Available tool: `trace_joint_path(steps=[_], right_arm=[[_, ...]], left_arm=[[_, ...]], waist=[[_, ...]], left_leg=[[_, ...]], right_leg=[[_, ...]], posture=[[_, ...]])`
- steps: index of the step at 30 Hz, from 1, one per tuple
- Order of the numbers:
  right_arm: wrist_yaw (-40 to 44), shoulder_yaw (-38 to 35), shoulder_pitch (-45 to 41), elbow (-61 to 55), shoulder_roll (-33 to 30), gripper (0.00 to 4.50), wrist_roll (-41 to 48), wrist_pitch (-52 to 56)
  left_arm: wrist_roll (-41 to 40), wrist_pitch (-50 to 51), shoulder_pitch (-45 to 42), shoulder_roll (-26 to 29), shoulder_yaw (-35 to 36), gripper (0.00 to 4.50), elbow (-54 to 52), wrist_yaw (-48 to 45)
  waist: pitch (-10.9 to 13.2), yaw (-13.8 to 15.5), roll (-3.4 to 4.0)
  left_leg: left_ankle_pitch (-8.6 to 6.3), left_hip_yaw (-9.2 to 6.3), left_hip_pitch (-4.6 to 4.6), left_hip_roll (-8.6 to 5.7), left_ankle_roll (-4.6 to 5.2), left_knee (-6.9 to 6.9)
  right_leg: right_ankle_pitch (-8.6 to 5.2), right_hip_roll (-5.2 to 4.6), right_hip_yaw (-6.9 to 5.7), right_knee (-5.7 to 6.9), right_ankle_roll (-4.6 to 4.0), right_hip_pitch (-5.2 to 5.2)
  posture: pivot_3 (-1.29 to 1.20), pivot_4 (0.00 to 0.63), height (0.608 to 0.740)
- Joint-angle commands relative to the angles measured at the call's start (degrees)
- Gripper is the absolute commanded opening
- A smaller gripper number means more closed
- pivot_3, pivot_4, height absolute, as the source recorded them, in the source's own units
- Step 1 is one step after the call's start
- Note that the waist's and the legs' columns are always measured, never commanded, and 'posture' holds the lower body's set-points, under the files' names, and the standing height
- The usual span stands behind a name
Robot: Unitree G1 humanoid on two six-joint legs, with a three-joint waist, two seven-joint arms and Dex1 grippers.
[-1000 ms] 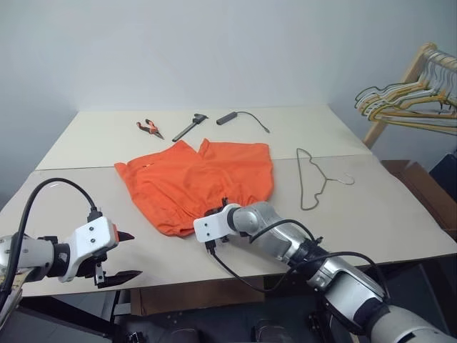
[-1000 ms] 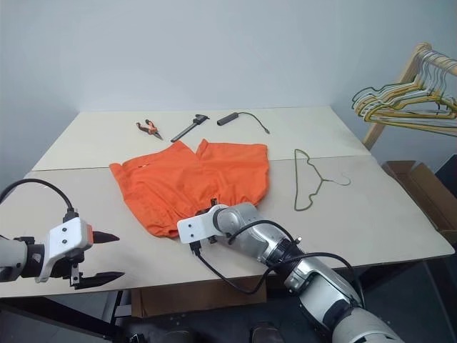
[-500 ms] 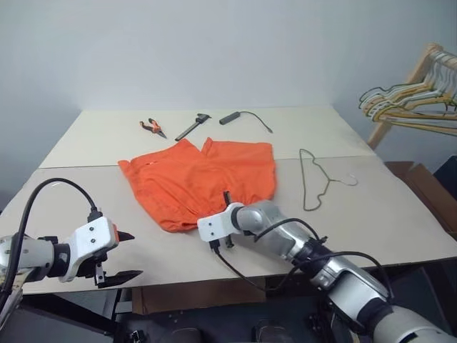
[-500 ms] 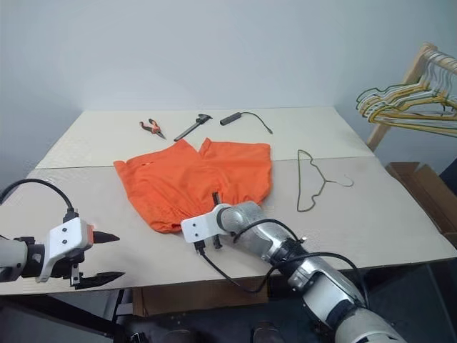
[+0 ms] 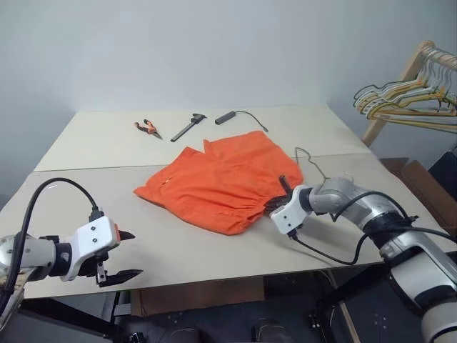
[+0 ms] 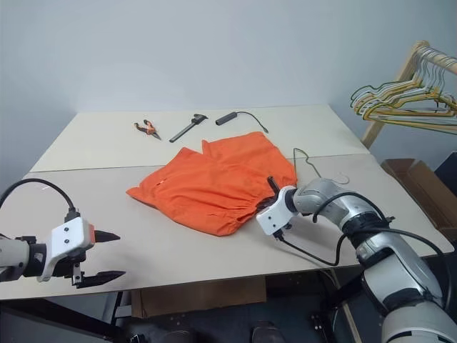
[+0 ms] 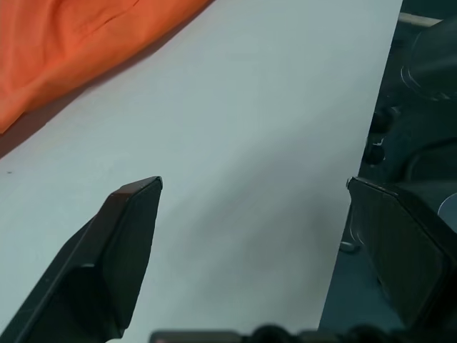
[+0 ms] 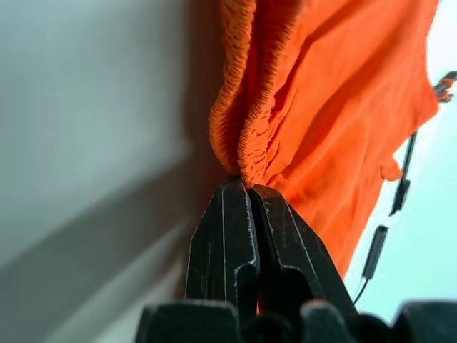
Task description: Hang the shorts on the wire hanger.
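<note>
The orange shorts lie spread on the middle of the table, their gathered waistband toward the near edge. My right gripper is shut on that waistband at its right end; the right wrist view shows the black fingers pinching the bunched elastic. The thin wire hanger lies just right of the shorts, its left part hidden under the fabric and its hook poking out. At the near left edge of the table my left gripper stands open with nothing between its fingers, well apart from the shorts.
Pliers, a black tool and a black cable with a plug lie at the back of the table. A wooden rack with bunched hangers stands at the right, above a cardboard box.
My right gripper has swung to the right, dragging the shorts by the waistband until they overlap the hanger. The left gripper has stayed in place.
</note>
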Motion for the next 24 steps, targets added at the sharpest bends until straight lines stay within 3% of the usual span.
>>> trace_joint_path(steps=[1, 5, 9, 13, 18, 24], right_arm=[[3.8, -1.0, -2.1, 1.4, 0.3, 1.37, 2.1, -2.3], [18.4, -4.0, 1.1, -7.1, -3.5, 2.8, 13.0, 4.9], [29.3, -10.1, 6.6, -26.0, -6.8, 4.12, 27.9, 24.5], [31.5, -13.3, 10.9, -46.8, -6.5, 4.12, 33.0, 50.7], [27.0, -8.3, 12.9, -61.2, -1.3, 4.12, 25.4, 75.1], [19.9, 3.7, 11.2, -59.4, 5.5, 4.12, 8.8, 84.3]], left_arm=[[0.5, -0.8, -0.5, 0.6, 0.8, 4.5, -0.3, 0.0], [0.8, -0.9, -0.1, 0.7, 1.2, 4.5, -0.4, -0.2], [1.0, -1.3, -0.4, 1.0, 1.2, 4.5, 0.3, -0.7], [1.6, -2.2, -1.6, 1.4, 0.0, 4.5, 1.7, -1.1], [2.3, -3.4, -4.2, 1.3, -2.2, 4.5, 3.2, -1.3], [7.4, -7.8, -12.3, 2.6, -8.8, 4.5, 10.0, -1.3]], waist=[[0.0, 0.1, 0.01], [0.0, 0.6, 0.02], [0.1, 1.4, 0.03], [0.1, 1.4, 0.05], [0.1, 1.7, 0.06], [0.1, 2.3, 0.03]], left_leg=[[0.0, -0.02, -0.03, 0.0, 0.01, 0.0], [-0.01, -0.08, -0.06, -0.02, 0.01, 0.02], [-0.01, -0.31, -0.06, -0.01, 0.03, 0.04], [-0.02, -0.39, 0.05, 0.12, 0.03, 0.03], [-0.02, -0.13, 0.05, 0.19, 0.02, 0.07], [0.01, 0.03, -0.33, 0.09, -0.04, 0.13]], right_leg=[[0.0, -0.01, 0.0, 0.0, 0.0, 0.0], [0.01, -0.06, -0.01, 0.0, 0.02, 0.0], [0.0, -0.1, -0.06, -0.01, 0.04, 0.05], [0.01, -0.03, -0.06, 0.06, 0.03, 0.06], [0.01, 0.08, -0.17, 0.09, -0.02, 0.02], [0.0, 0.06, -0.2, 0.12, -0.02, -0.39]], posture=[[0.1, 0.0, 0.74], [0.1, 0.0, 0.74], [0.09, 0.0, 0.74], [0.07, 0.0, 0.74], [0.06, 0.0, 0.74], [0.06, 0.0, 0.74]])
